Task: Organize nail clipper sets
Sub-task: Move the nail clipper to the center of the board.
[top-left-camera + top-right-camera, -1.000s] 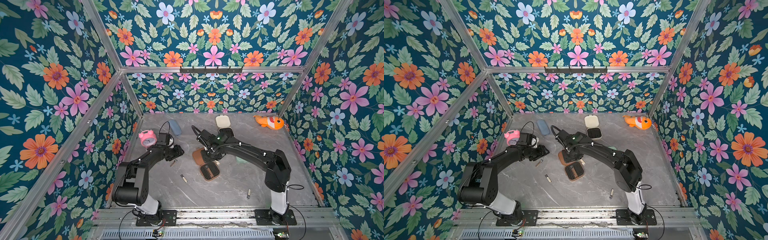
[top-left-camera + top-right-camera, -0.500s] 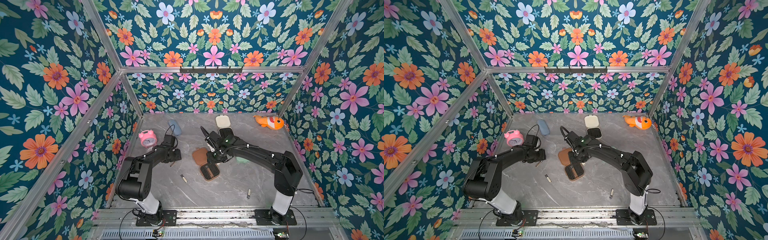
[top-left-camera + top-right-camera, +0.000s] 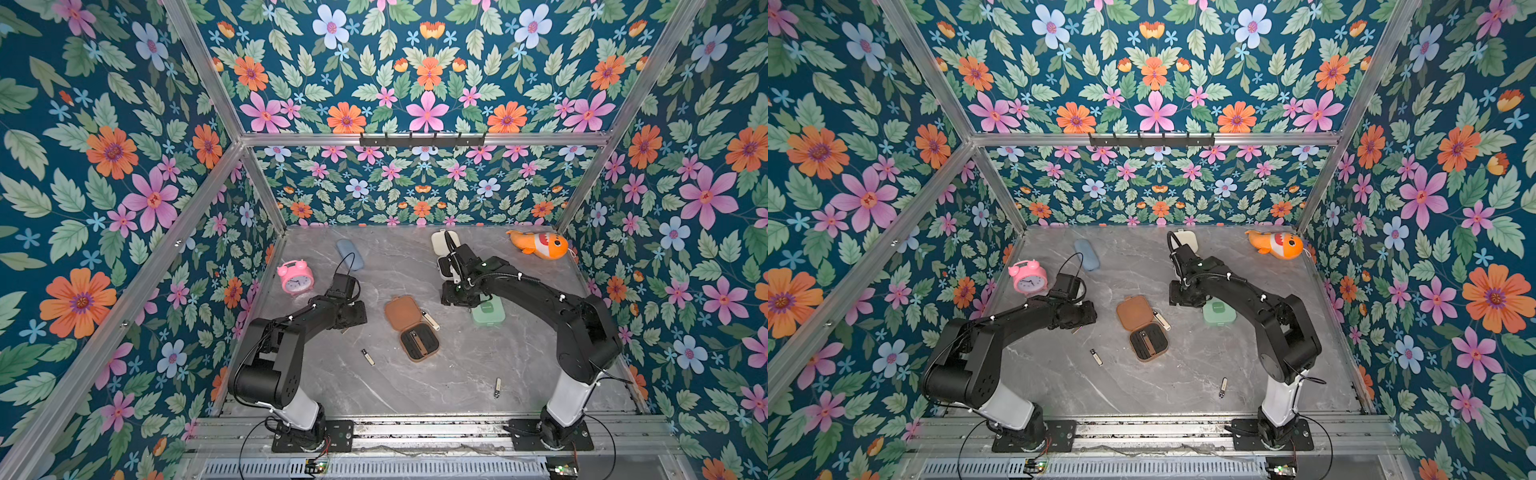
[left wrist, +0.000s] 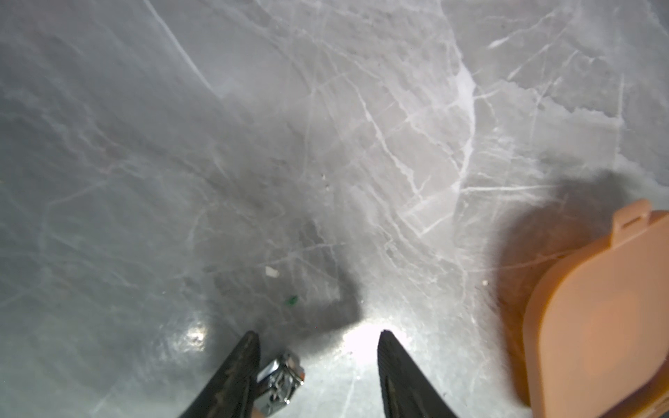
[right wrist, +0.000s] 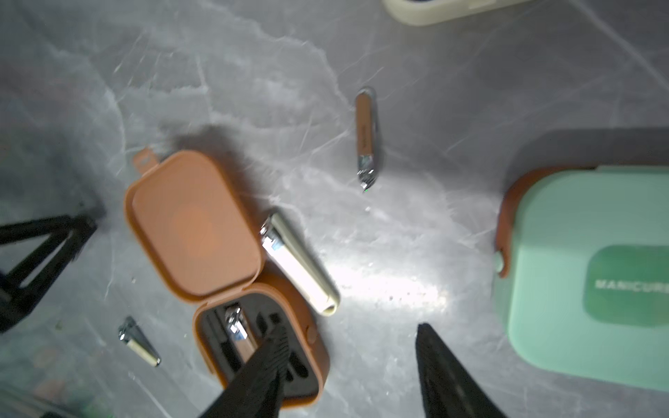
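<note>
Both top views show a lone clipper (image 3: 497, 387) nearest the arm bases on the grey worktop (image 3: 415, 399), its long axis running almost straight near to far. Farther in and to the left, a small clipper (image 3: 367, 357) lies diagonally, head toward the far left. Next comes the brown case (image 3: 402, 312), open flat, base nearer and lid farther left. A stored clipper (image 3: 415, 340) lies in its black insert along the case's long axis. A cream-handled clipper (image 3: 430, 320) lies just beside the lid's right edge, head pointing far-left. Left of the case, the left end effector (image 4: 318, 333) hangs low, fingers apart, with a shiny clipper (image 4: 280, 380) against one finger, unclamped. Right of it sits the closed mint case (image 3: 488, 313), the right end effector (image 5: 350, 327) at its far-left corner, spread and empty. Between the two cases, a brown-handled clipper (image 5: 365, 141) points its head away from the open cream case (image 3: 438, 245), which lies farthest.
</note>
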Robot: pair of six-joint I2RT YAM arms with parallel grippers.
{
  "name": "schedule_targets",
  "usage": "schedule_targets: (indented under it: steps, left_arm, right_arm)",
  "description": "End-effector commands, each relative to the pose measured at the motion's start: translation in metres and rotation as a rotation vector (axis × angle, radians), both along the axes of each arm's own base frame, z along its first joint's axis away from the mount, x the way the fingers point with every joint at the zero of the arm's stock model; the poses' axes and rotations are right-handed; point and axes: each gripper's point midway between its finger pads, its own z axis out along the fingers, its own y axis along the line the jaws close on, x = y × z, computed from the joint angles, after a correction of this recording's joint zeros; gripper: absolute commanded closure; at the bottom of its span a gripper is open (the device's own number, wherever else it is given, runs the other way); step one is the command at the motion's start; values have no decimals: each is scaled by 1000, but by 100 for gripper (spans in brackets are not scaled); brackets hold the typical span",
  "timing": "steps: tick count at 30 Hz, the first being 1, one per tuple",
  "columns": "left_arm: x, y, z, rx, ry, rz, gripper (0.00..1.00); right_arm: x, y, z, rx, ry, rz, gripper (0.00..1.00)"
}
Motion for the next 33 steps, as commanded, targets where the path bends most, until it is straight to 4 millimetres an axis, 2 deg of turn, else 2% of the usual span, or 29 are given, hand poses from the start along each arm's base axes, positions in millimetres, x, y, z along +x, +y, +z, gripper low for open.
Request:
schedule_targets:
  steps: [1, 5, 8, 11, 16, 20, 26, 33]
  left_arm:
    - [-27, -2, -10, -23, 119, -4, 46]
    - [-34, 2, -10, -4, 129, 0, 46]
    - [-36, 8, -10, 21, 132, 8, 44]
    - [-35, 5, -7, 4, 124, 7, 44]
    - [-23, 0, 13, -21, 74, 7, 44]
    - [-17, -2, 29, -32, 40, 6, 43]
    - [-12, -5, 42, -51, 14, 4, 42]
    - [-10, -8, 46, -73, 1, 0, 42]
  right_arm:
    - [12, -1, -6, -13, 4, -5, 39]
    - [18, 5, -14, -19, 27, 10, 38]
    - [24, 4, -18, -35, 22, 2, 38]
    - [32, 1, -21, -66, 17, -1, 35]
    - [48, -7, -39, -112, 50, -7, 34]
    - [57, -4, -48, -131, 61, 16, 35]
    - [65, 4, -55, -124, 78, 37, 43]
    - [61, 6, -72, -145, 124, 58, 61]
